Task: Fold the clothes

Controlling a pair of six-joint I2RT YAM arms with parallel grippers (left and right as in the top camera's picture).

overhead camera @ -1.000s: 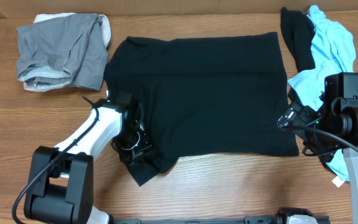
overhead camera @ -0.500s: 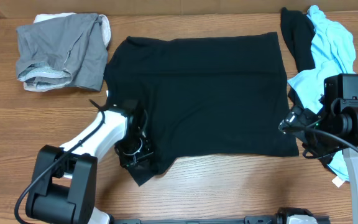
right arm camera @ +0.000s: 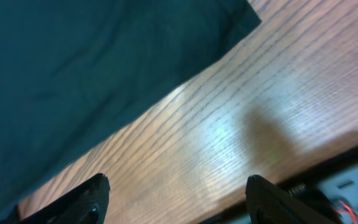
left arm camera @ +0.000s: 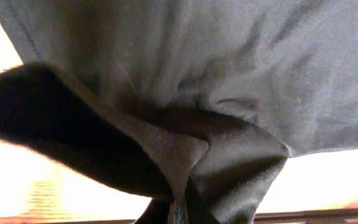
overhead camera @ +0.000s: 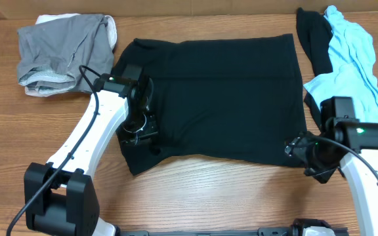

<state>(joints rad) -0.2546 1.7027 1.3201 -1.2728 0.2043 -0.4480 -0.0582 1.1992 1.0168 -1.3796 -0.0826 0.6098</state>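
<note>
Shirt (overhead camera: 222, 85) is pinched in your left fingers (overhead camera: 143, 133); your right fingers (right arm camera: 92, 193) gape empty over bare worktop (overhead camera: 241, 190), so a one-sided lift could drag it askew.

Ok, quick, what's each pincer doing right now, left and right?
Left pincer: closed, holding the black T-shirt.
Right pincer: open, holding nothing.

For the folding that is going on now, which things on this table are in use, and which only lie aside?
In use: black T-shirt, pinched by the shut left claw; open right claw near a hem corner.
Lying aside: grey garment; light-blue garment; other black garment beside it.
</note>
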